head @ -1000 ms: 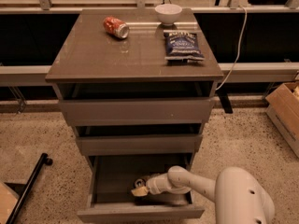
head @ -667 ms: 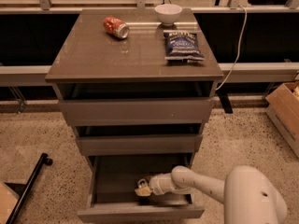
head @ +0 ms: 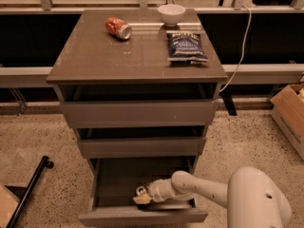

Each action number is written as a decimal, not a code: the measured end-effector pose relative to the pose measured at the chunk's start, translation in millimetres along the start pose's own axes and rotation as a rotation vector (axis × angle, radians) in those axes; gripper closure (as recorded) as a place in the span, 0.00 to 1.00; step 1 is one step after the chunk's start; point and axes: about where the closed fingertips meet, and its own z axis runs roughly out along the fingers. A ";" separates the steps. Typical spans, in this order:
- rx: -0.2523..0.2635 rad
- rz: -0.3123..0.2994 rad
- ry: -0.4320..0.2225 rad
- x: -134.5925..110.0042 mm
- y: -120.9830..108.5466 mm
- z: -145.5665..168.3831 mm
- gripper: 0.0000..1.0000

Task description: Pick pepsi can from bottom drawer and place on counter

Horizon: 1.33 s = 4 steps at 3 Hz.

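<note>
End effector (head: 142,197) is down in bottom drawer (head: 118,179), near the front, right up against pepsi can (head: 141,190). Only the can's silver top shows. Open vs closed: can't tell. Drawer is out, arm reaches in from right. Worktop (head: 95,56) has red can (head: 118,27), white bowl (head: 171,14), chip bag (head: 186,46).

Drawers (head: 140,113): three, bottom drawer (head: 142,217) lowest. Cans: two, red can (head: 118,27) at 11 o'clock on counter (head: 95,61), pepsi can (head: 141,190) in bottom drawer. Bowl (head: 171,14): one. Bag (head: 186,46): one. Box (head: 289,113): one. Gripper (head: 143,198): one, 6 o'clock, in bottom drawer.
</note>
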 end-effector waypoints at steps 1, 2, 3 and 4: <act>0.006 -0.011 0.020 -6.8 8.0 -4.5 0.55; 0.015 -0.047 -0.002 -20.9 27.1 -21.9 0.77; -0.001 -0.100 -0.042 -40.4 58.9 -52.2 0.99; -0.032 -0.152 -0.104 -66.1 94.3 -93.4 1.00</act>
